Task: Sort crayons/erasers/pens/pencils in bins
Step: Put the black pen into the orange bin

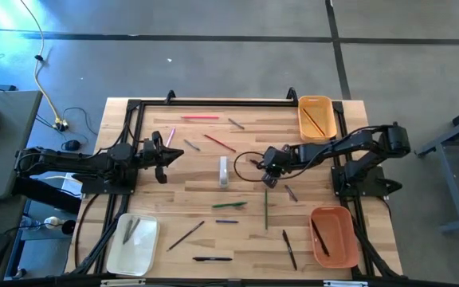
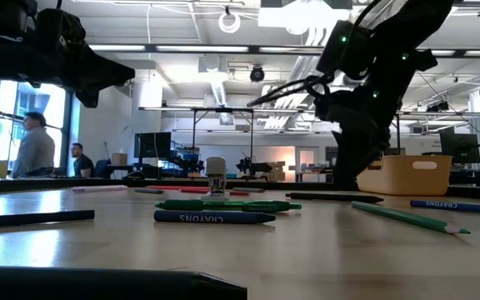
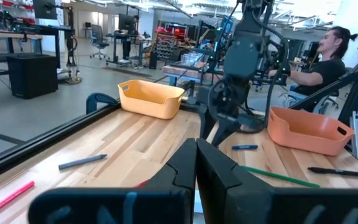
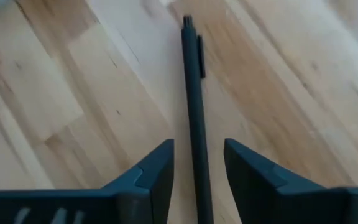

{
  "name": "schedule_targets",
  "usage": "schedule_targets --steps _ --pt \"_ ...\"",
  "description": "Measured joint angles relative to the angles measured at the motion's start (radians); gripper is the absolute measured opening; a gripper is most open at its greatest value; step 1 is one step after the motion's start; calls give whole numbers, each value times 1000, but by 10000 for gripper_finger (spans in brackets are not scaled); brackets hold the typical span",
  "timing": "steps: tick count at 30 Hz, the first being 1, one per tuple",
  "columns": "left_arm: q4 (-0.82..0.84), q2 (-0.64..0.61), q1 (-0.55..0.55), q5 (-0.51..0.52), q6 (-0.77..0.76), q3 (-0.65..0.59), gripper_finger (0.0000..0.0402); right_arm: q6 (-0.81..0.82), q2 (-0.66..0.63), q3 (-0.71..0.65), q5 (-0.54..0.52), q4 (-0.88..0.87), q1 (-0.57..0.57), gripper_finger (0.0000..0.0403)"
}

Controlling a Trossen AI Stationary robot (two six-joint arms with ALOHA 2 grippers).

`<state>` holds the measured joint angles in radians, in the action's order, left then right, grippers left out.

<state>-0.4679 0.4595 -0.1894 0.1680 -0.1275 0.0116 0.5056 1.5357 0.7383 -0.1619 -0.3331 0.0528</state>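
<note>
My right gripper [image 4: 199, 146] stands open near the table's middle [image 1: 268, 175], tipped steeply down over a slim dark pen [image 4: 194, 93] that lies flat on the wood. The pen runs between the two fingers with a gap on each side. My left gripper [image 1: 168, 155] waits shut and level at the table's left [image 3: 196, 168], touching nothing. Three bins stand at the corners: a yellow-orange one [image 1: 317, 117] far right with a pencil in it, an orange one [image 1: 333, 235] near right holding a dark pen, and a cream-white one [image 1: 134, 243] near left.
Loose sticks lie scattered: a pink pencil [image 1: 200, 118], a red pencil [image 1: 219, 143], a green pencil [image 1: 266, 211], a green pen [image 1: 229, 205], a blue crayon [image 1: 227, 221], black pens [image 1: 212, 258] [image 1: 289, 249]. A white eraser [image 1: 224, 171] lies left of my right gripper.
</note>
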Motion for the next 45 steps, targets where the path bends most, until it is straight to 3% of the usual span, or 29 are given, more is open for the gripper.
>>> schedule_targets --steps 12,20,29,35,45 --pt "1 0 0 0 0 0 0 11 108 4 -1 7 12 112" --pt "1 0 0 0 0 0 0 69 109 4 44 -33 37 18" --pt "1 0 0 -1 0 0 1 288 -32 -7 96 -88 28 20" --pt "1 0 0 -1 0 0 1 486 -210 -3 118 -193 -71 12" --pt "3 0 0 -1 0 0 1 943 -384 11 125 -332 -375 10"
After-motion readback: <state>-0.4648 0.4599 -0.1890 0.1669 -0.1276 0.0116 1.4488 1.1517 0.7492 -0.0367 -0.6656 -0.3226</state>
